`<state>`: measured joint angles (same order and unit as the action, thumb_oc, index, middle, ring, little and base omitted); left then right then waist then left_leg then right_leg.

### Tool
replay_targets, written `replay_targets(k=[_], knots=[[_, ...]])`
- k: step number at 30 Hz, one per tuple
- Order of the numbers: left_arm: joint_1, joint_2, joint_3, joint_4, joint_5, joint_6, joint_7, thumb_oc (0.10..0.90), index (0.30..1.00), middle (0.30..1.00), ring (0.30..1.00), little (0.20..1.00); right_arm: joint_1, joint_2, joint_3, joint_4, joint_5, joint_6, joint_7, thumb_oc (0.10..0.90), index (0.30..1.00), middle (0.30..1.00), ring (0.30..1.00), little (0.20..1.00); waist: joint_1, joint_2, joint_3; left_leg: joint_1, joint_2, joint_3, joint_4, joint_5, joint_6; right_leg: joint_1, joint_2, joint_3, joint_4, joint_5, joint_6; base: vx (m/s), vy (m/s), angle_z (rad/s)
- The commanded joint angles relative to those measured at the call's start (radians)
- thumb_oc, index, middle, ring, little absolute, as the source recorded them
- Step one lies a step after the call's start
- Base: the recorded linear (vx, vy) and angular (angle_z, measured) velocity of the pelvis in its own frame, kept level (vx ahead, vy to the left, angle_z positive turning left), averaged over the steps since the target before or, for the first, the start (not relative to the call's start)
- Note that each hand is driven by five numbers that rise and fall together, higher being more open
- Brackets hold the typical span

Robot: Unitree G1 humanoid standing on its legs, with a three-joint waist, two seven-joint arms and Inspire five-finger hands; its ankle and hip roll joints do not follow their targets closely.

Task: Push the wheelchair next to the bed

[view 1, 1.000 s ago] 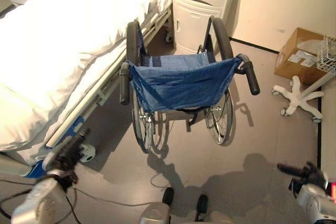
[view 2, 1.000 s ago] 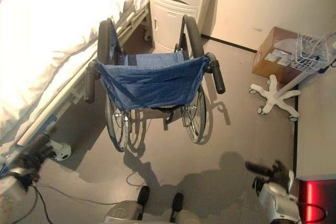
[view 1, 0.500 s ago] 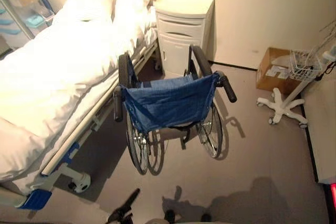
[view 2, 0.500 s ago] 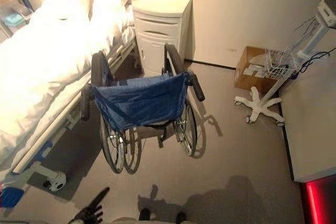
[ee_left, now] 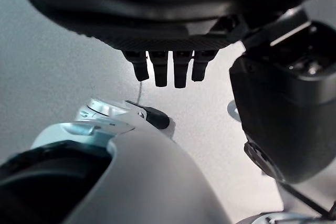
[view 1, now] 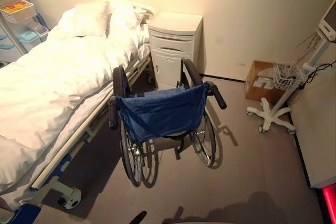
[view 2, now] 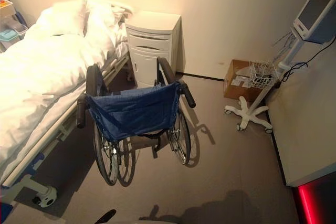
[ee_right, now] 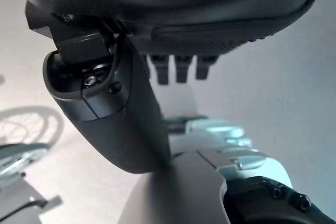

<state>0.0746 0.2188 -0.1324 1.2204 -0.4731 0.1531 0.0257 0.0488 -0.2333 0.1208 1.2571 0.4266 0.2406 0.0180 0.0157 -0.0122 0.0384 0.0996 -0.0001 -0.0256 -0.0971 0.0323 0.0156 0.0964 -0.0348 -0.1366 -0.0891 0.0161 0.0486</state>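
wheelchair: wheelchair [view 1: 163, 119] stands alongside the bed [view 1: 52, 93], its left wheel close to the bed frame, blue sling back facing the camera. Front end points at the white bedside cabinet [view 1: 173, 48] against the wall.
task status: judging by position, the chair is parked next to the bed; push looks done or nearly done.
risk 1: any extra shove forward likely drives the footrest end into the cabinet. Cause: little floor visible between chair and cabinet.
risk 2: the left push handle [view 1: 113, 113] sits very near the mattress edge; a push biased to that side could jam the wheel against the bed rail.
risk 3: chair may roll if brakes are off. Cannot tell brake state.
other clutter: wheeled monitor stand [view 2: 252, 103] and cardboard box [view 2: 237, 80] off to the right, well apart from the chair. Not a concern unless the chair swings right.
left hand: left hand [ee_left: 168, 30] hangs low, pointing down at the floor, well clear of the chair. Fingers [ee_left: 160, 72] relaxed and straight, nothing in them.
right hand: right hand [ee_right: 173, 19] same pose, aimed at the floor, fingers [ee_right: 181, 69] loose, thumb extended, holding nothing.
contact: neither hand touches the push handles.
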Motion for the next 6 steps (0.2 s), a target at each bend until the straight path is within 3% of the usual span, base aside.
replay_targets(k=[1,6], knots=[[-0.074,-0.037,-0.014,0.055,0.021,0.009,-0.027,0.8,0.9,0.9,0.9,0.9,-0.022,0.057,0.0,0.051,0.04,0.038,0.05,0.8,0.9,0.9,0.9,0.9,-0.005,0.012,0.009,-0.019,-0.012,0.026,0.01,-0.017,-0.023,-0.011,-0.014,0.007,0.026,0.023,0.029,0.0,0.0,0.0],[-0.078,-0.042,-0.01,0.062,0.002,0.02,0.017,0.8,0.9,0.9,0.9,0.9,-0.02,0.062,0.006,0.049,0.018,0.032,0.048,0.8,0.9,0.9,0.9,0.9,-0.012,0.014,0.005,-0.02,-0.013,0.023,0.01,-0.019,-0.021,-0.013,-0.013,0.017,0.023,0.024,0.029,-0.01,0.005,-0.06]])
